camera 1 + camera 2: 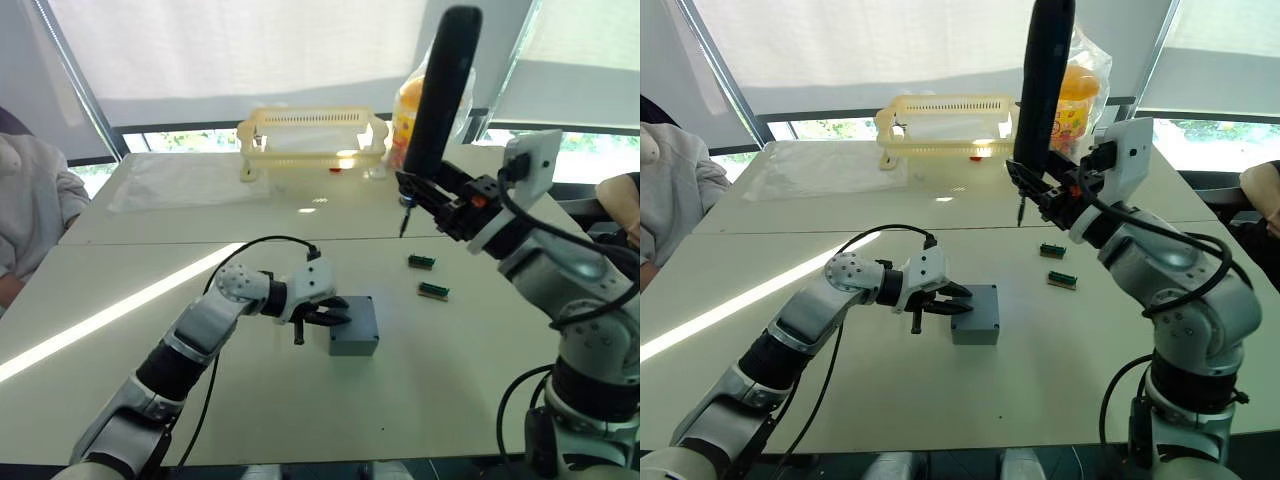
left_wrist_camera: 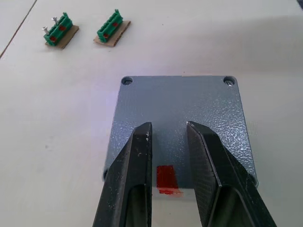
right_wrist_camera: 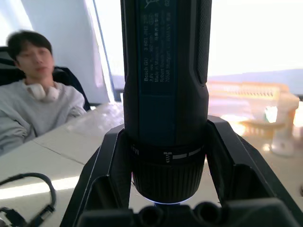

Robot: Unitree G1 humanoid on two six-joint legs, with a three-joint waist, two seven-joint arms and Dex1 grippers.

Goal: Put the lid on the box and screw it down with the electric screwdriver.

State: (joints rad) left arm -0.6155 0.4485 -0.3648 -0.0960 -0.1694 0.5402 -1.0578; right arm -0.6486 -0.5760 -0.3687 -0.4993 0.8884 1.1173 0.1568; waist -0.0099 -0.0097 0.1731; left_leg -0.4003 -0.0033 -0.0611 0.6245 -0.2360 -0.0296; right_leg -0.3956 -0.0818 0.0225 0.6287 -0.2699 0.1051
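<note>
The grey box (image 1: 355, 343) stands near the middle of the table, and the lid (image 2: 177, 111) lies flat on top of it with screw holes at its corners. A small red part (image 2: 165, 178) shows on the box side nearest my left gripper. My left gripper (image 1: 335, 312) is at the box's left edge, its fingers (image 2: 137, 156) a little apart over the lid and holding nothing. Up and to the right of the box, my right gripper (image 1: 440, 195) is shut on the black electric screwdriver (image 1: 443, 90). The screwdriver stands upright with its thin bit (image 1: 403, 218) pointing down, well above the table.
Two green connector pieces (image 1: 421, 262) (image 1: 433, 291) lie to the right of the box. A yellow slotted basket (image 1: 312, 135), a clear plastic sheet (image 1: 185, 180) and a yellow bag (image 1: 410, 110) sit at the back. One person (image 1: 30, 200) sits at the left, another's arm (image 1: 620, 195) at the right.
</note>
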